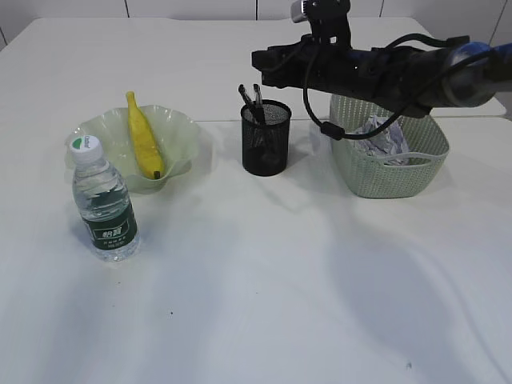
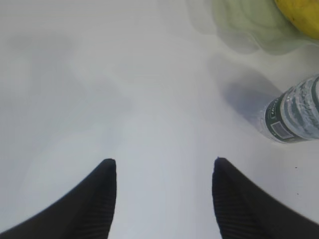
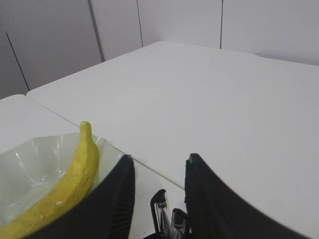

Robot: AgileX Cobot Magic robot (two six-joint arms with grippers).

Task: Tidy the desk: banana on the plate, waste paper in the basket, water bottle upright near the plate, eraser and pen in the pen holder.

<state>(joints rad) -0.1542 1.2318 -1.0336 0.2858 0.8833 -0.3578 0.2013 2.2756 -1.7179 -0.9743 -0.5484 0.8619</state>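
The right gripper (image 3: 158,172) is being held in the air just above the pen holder (image 1: 266,138), with the arm stretched across from the right side of the table (image 1: 264,272). Its jaws are being kept apart and nothing is being grasped between them. Directly below the gap of these jaws, the clips of two pens (image 3: 167,214) are being seen standing in the holder. To the left of the jaws, the banana (image 3: 65,186) is lying in the plate (image 3: 25,174), close to the left jaw. The eraser cannot be made out in any view.

The left gripper (image 2: 164,186) is being held high over the bare table surface, and its jaws are also released, with only the white table showing between them. Ahead of the jaws and to their right, the water bottle (image 2: 294,117) is standing upright, well outside the gap. Further ahead on the same side, the edge of the plate and one end of the banana are being shown.

In the exterior view, the bottle (image 1: 104,204) is standing just in front of the plate (image 1: 180,132), where the banana (image 1: 144,144) is resting. The basket (image 1: 400,172) is placed behind the right arm, beside the pen holder, and crumpled paper (image 1: 388,140) is lying inside it
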